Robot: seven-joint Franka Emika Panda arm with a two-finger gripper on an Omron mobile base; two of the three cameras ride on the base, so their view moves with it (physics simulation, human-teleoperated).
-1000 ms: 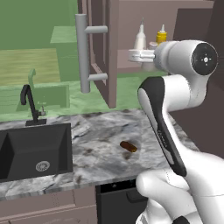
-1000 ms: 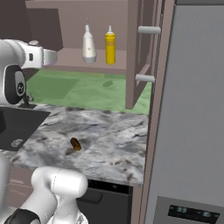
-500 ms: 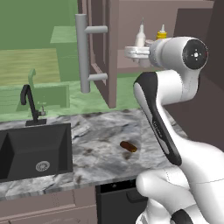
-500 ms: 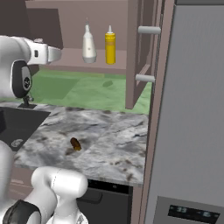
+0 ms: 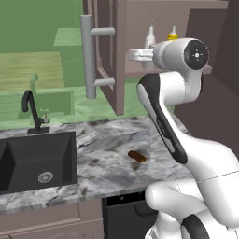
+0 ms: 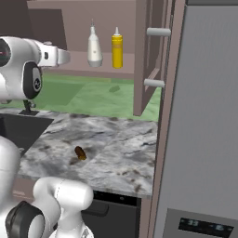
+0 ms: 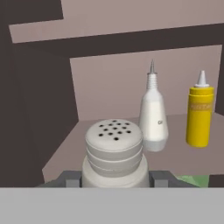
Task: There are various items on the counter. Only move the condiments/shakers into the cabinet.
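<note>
Brownish-mauve wall cupboard stands with its door swung open above the grey-white marbled stone worktop, and on its lower shelf the taller white narrow-necked bottle and the yellow squeeze bottle already stand upright, side by side but apart. Two-finger gripper is closed on the small grey-white cylindrical shaker, held upright at shelf height just before the opening, evidently so it can be set down unspilled beside the bottles. Shaker shows a domed, perforated cap over a ribbed body; the small brown oblong lump rightly lies on the worktop.
</note>
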